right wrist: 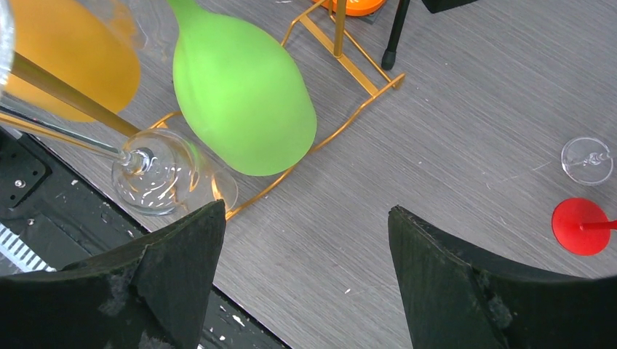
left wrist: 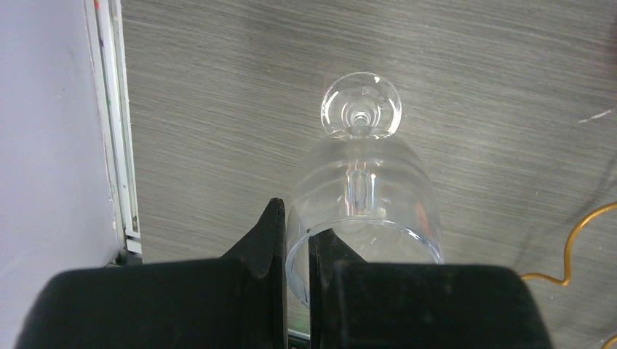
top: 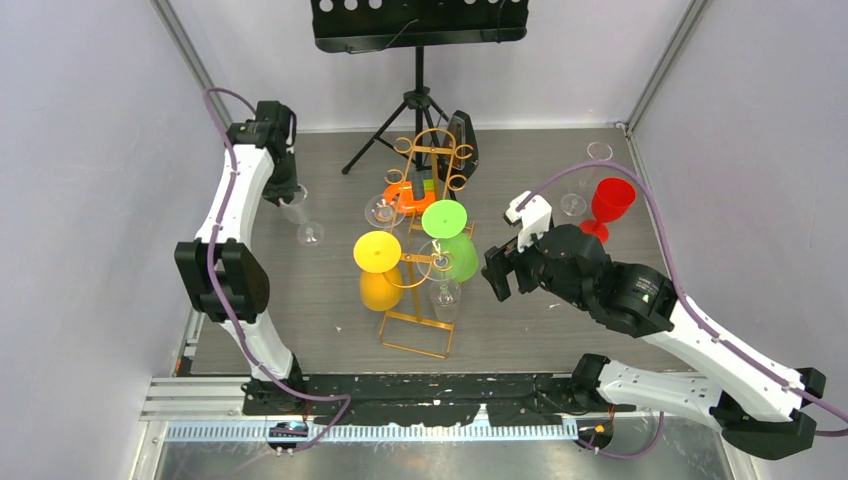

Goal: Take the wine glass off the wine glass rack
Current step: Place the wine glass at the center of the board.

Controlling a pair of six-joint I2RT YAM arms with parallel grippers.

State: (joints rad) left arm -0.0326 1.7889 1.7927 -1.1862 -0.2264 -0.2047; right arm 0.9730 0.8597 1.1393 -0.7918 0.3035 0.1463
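The gold wire wine glass rack [top: 414,331] stands mid-table. Green [top: 447,218] and yellow wine glasses and two clear ones [top: 445,294] hang from it upside down. My left gripper [top: 290,196] is far to the left of the rack, shut on the rim of a clear wine glass [left wrist: 364,190]. One finger is inside the bowl and one outside; the foot [left wrist: 361,106] points down at the table. My right gripper [right wrist: 305,211] hangs open just right of the rack, holding nothing, with the green bowl [right wrist: 244,94] and a clear bowl [right wrist: 171,176] ahead.
A black tripod music stand [top: 420,32] rises behind the rack. A red glass [top: 611,202] and a clear one [top: 573,205] stand at the back right. Grey walls close in the left and right sides, and a black rail runs along the near edge.
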